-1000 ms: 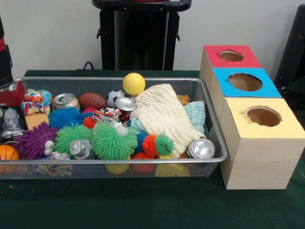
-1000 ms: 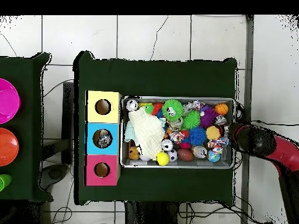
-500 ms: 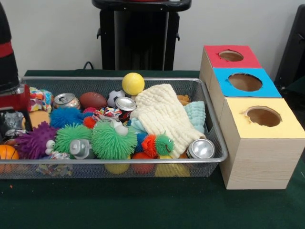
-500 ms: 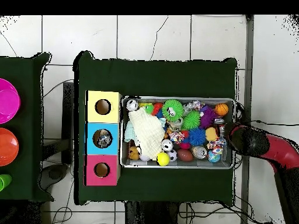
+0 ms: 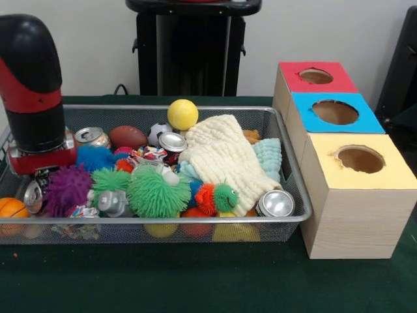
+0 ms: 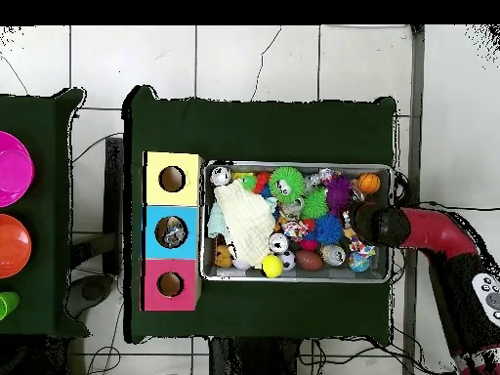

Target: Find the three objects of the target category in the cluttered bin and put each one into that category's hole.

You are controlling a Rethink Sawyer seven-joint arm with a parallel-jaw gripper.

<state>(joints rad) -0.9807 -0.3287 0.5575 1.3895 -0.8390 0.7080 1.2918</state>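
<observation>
1. The red and black robot arm (image 5: 31, 85) is coming in from the left edge and is now standing upright over the left end of the grey wire-mesh bin (image 5: 163, 220). A moment ago only its side was showing there.
2. The gripper (image 5: 44, 171) is sitting low among the toys, under the red plate of the wrist. I cannot tell from either view if it is spread or pressed together, or if it is pinching anything.
3. The purple spiky rubber ball (image 5: 67, 188) is now lying more to the right than before. It seems the arm is pushing it aside.
4. In my judgement this means the search is going on at the left end and no object is lifted yet. The three boxes with holes are standing close together, touching each other, on the green table (image 5: 195, 280) to the right of the bin.
5. The task does not name the category. The closest candidate is the dented silver drink can (image 5: 32, 193), lying just below the gripper, between the purple ball and the small orange basketball (image 5: 12, 208).
6. This can is showing a round end toward the near side, so its long axis is probably running from near to far, a little tilted. Most of its body is hidden, so I am not sure.
</observation>
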